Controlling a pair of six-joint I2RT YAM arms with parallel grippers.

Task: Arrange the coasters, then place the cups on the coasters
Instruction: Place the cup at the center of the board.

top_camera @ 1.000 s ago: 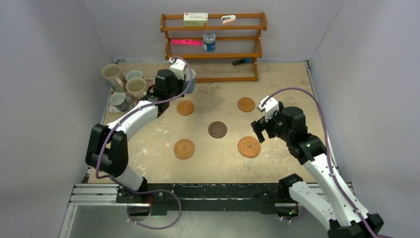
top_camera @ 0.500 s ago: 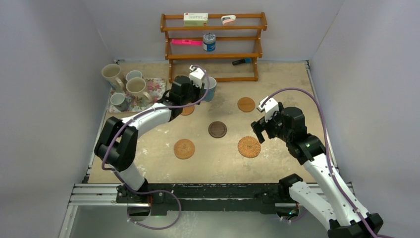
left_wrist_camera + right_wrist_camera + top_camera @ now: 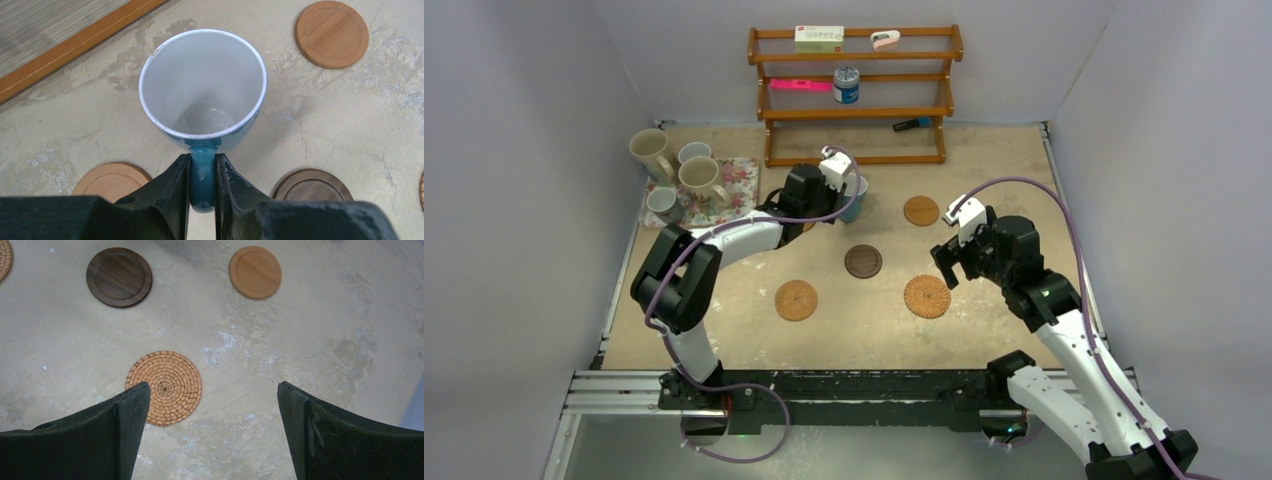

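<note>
My left tool pinches the light blue mug by its handle, just ahead of the tips; I'd keep it level, centre over the smooth tan coaster ahead-right, then lower; right tool wide.

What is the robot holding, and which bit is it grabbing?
The left fingers pinch the blue mug by its handle. The right fingers are open, holding nothing.
</note>
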